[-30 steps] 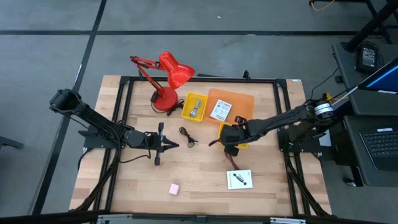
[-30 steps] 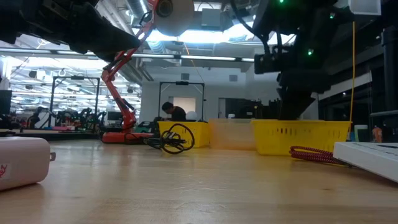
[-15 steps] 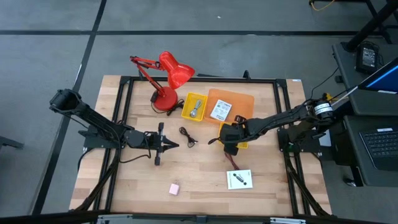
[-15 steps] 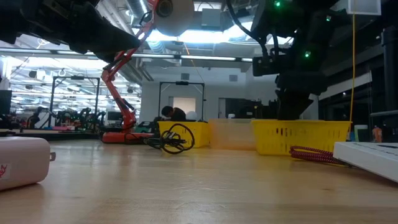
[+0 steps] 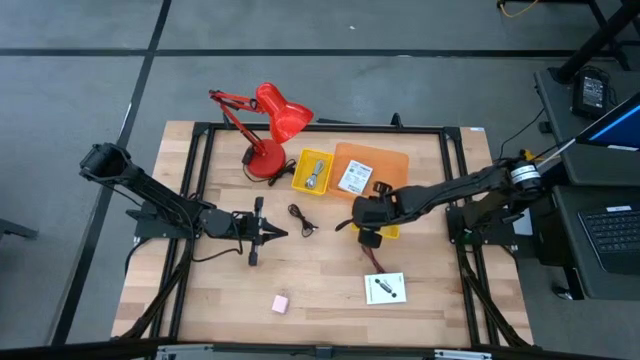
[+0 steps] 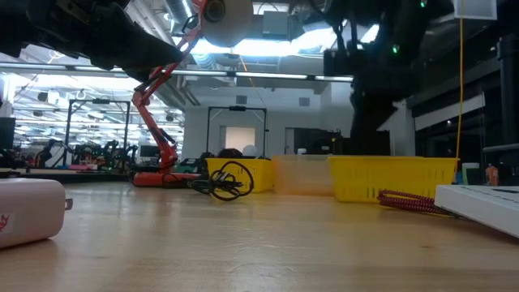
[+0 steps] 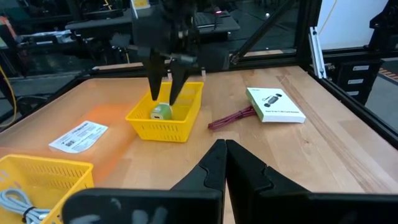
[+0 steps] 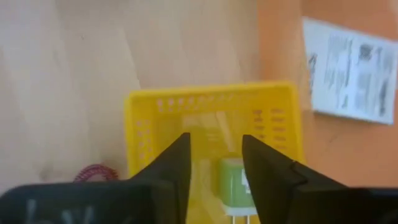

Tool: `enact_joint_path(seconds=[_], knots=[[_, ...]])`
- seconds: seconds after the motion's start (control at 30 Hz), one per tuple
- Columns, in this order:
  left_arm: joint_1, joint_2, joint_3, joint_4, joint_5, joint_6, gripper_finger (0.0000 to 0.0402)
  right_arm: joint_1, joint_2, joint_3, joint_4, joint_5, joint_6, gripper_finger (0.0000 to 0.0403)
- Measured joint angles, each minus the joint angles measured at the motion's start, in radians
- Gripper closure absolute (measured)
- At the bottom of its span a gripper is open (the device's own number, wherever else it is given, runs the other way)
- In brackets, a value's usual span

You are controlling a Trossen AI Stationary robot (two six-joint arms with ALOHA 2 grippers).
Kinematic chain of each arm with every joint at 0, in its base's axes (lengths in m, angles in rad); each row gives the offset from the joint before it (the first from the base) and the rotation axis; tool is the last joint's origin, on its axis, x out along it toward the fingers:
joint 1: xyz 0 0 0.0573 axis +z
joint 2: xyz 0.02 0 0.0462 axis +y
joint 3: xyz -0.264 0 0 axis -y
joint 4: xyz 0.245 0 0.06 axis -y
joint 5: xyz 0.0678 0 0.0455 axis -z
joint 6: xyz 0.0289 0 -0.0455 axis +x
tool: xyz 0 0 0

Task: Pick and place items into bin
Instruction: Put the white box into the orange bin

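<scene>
My right gripper (image 8: pixel 214 155) is open and points down over a small yellow bin (image 5: pixel 385 232) near the table's middle, its fingers (image 7: pixel 168 81) apart just above the bin. A green block (image 8: pixel 233 180) lies on the bin's floor below them. My left gripper (image 7: pixel 224 149) is shut and hovers left of a black cable (image 5: pixel 302 218) coiled on the wood. A maroon cord (image 5: pixel 375 260), a white card box (image 5: pixel 385 288) and a pink block (image 5: pixel 280 303) lie nearer the front edge.
A second yellow bin (image 5: pixel 313 172) holds a coiled grey cable. Beside it an orange tray (image 5: pixel 395 160) carries a white card (image 5: pixel 355 178). A red desk lamp (image 5: pixel 268 125) stands at the far left. A black frame (image 5: pixel 320 128) rims the table.
My right gripper has risen a little over the yellow bin and shifted slightly toward the table's left.
</scene>
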Motion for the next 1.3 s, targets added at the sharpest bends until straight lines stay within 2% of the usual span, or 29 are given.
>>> enact_joint_path(seconds=[0.1, 0.27, 0.43, 0.73, 1.0, 1.3], knots=[[0.0, 0.0, 0.0, 0.0, 0.0, 0.0, 0.0398, 0.009, -0.019, 0.036, 0.002, 0.005, -0.032, 0.0312], [0.0, 0.0, 0.0, -0.001, -0.001, 0.0, 0.0398, 0.046, -0.055, 0.054, -0.001, 0.076, -0.053, 0.0353], [0.0, 0.0, 0.0, -0.001, 0.038, -0.008, 0.0399, 0.127, -0.118, 0.045, -0.002, 0.082, -0.05, 0.0397], [0.0, 0.0, 0.0, 0.028, 0.073, 0.048, 0.0398, 0.307, -0.256, -0.088, 0.15, 0.234, 0.074, 0.0401], [0.0, 0.0, 0.0, 0.022, 0.118, 0.047, 0.0399, 0.361, -0.313, -0.264, 0.394, 0.238, 0.164, 0.0401], [0.0, 0.0, 0.0, 0.021, 0.146, 0.046, 0.04, 0.363, -0.321, -0.351, 0.429, 0.206, 0.278, 0.04]])
